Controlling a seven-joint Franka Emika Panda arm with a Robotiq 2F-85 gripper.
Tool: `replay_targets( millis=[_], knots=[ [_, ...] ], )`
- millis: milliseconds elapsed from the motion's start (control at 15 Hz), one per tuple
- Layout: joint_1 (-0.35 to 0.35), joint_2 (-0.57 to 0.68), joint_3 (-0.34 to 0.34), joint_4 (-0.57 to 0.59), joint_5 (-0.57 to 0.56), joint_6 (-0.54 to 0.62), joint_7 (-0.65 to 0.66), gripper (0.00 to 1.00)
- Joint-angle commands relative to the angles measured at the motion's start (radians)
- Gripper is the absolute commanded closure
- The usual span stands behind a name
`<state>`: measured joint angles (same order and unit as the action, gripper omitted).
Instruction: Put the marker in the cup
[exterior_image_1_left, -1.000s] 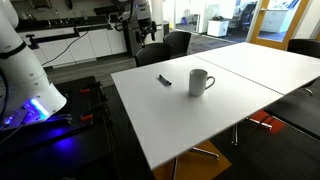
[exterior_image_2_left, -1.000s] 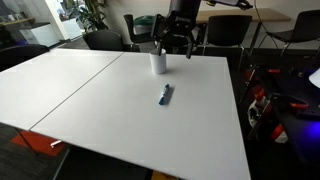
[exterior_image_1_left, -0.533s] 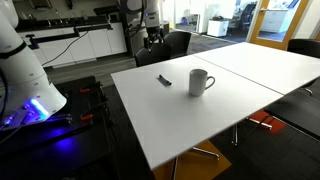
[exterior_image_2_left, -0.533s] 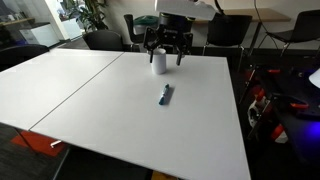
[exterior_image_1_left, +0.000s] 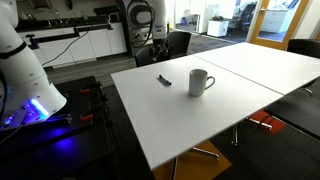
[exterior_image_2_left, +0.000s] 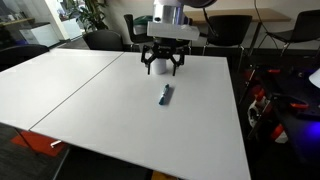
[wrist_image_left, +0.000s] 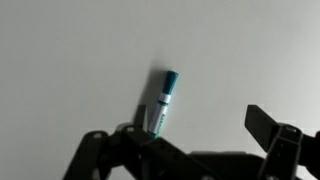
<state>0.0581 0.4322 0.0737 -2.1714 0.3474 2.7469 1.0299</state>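
The pincer (exterior_image_2_left: 163, 64) is seen spread to its full width, with nothing held between its fingers; it is hung low over the white table (exterior_image_2_left: 90, 100). In that exterior view it is placed in front of the cup, so that white is shown across most of the gap between the fingers. In the wrist view the two dark fingers (wrist_image_left: 100, 150) are seen at the bottom, well apart, with the marker (wrist_image_left: 163, 103) lying on the table between and beyond them, untouched.

The marker is laid flat on the tabletop, apart from the cup (exterior_image_1_left: 201, 82) and near it, on the side closer to the table's edge. A teal end and a pale label are shown on it in the wrist view.

The cup is stood upright, its handle turned away from the marker. Its inside is seen only as dark; whether anything lies in it cannot be told.

Wide bare tabletop is left around both things. Dark chairs (exterior_image_2_left: 225, 32) are set along one edge.
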Motion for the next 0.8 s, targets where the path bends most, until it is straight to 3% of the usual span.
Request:
replay_targets(
  millis=[0,733],
  knots=[
    [0.014,0.086,-0.011,0.052,0.036,0.045,-0.005,0.0],
    [0.039,0.257,-0.047,0.11,0.069,0.162,0.03,0.0]
  ],
)
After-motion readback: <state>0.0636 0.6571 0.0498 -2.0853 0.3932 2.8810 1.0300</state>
